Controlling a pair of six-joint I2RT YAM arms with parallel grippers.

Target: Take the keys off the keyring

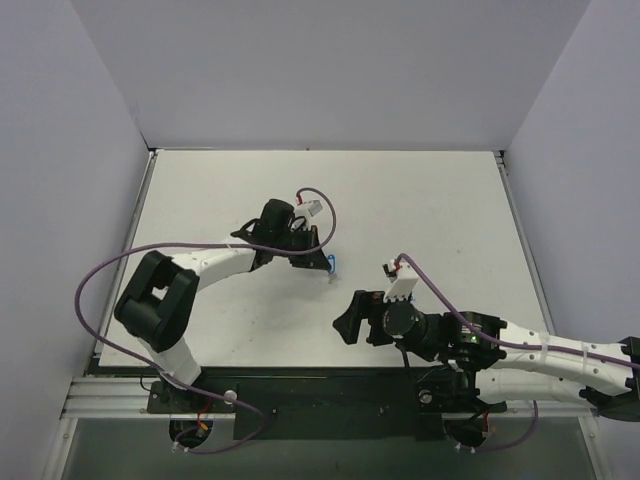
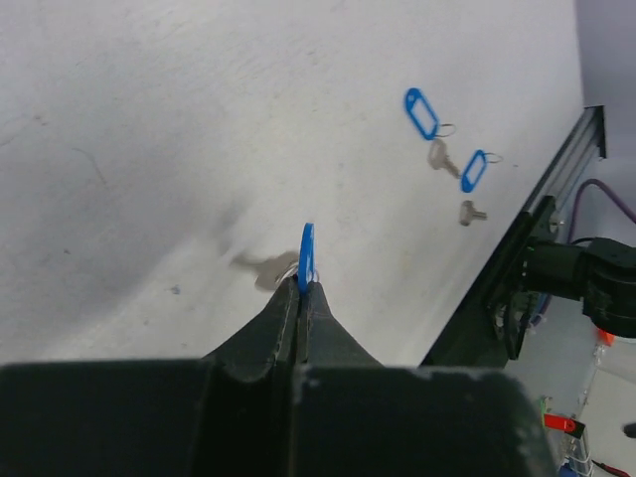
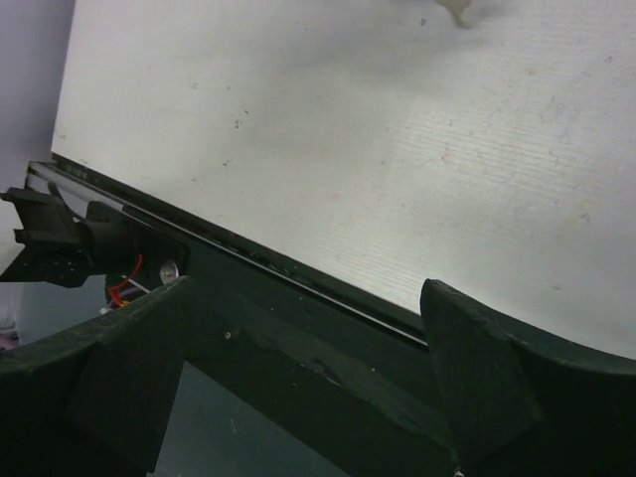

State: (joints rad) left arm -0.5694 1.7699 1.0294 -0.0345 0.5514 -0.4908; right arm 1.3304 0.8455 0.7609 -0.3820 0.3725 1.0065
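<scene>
While my left arm is hanging over the middle of the desk (image 1: pixel 420 200), my left end effector (image 2: pixel 301 290) is clenching the keyring (image 2: pixel 306 254) by its blue tag. The tag is standing edge-on between the tips of the closed fingers (image 2: pixel 323 310). Just beside the tag, on the side toward the desk, a blurred silver piece (image 2: pixel 260 270) is showing. I cannot tell whether it is hanging or lying, and I am not making out its shape clearly. Seen from above, this end effector is sitting well apart from every edge of the desk, with a speck of blue at its tip.

Farther toward the near edge, the keys (image 2: pixel 440 156) are lying flat on the desk, each just beside an oblong blue-rimmed tag with a pale window. The first tag (image 2: pixel 421 111) and the second tag (image 2: pixel 473 170) are lying near each other without touching, the second one closer to the near edge.

My right end effector (image 3: pixel 308 288) is hanging released, its fingers (image 3: pixel 467 368) spread wide and grasping nothing. It is hovering close to the near edge of the desk, about midway along it and apart from the left one.
</scene>
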